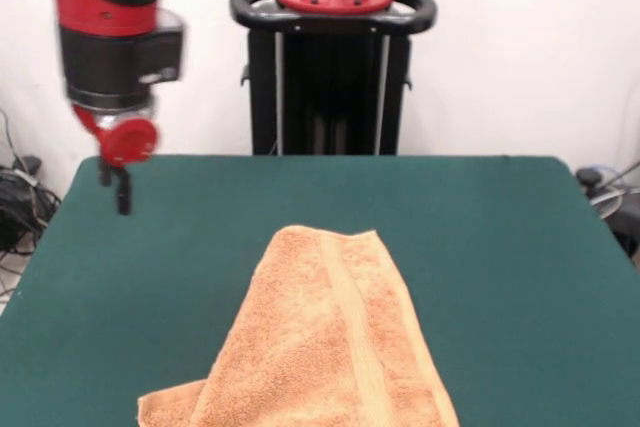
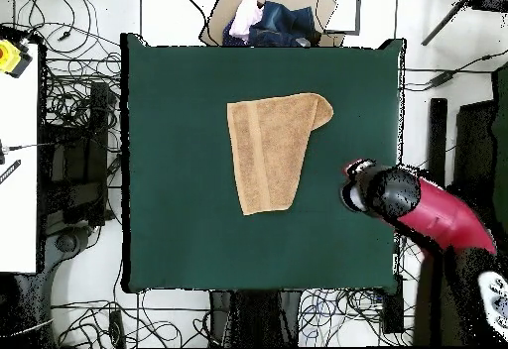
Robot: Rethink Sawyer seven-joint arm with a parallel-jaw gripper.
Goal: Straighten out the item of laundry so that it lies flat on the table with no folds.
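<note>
Front view: the gripper [image 1: 122, 190] hangs at about ten o'clock, well apart from the towel [image 1: 320, 337] and above the bare green worktop [image 1: 500, 247]. It holds nothing, and its fingers are parted; they read as two dark stubs under the red disc. The towel sits at six o'clock, running off the bottom edge. One side looks doubled over, since a second layer peeks out at the lower left and the woven band runs down its middle instead of along an edge. That is probably why it looks narrow and tapered toward its far end.

Overhead view: the towel [image 2: 270, 152] lies a little above the worktop's [image 2: 169, 236] middle, a lopsided shape with a rounded corner at two o'clock, where the fold appears to be. The arm's end [image 2: 359, 188] hovers at roughly four o'clock, near the towel but not touching. I judge the flattening not yet done; the rounded corner looks like the part to pull out.
</note>
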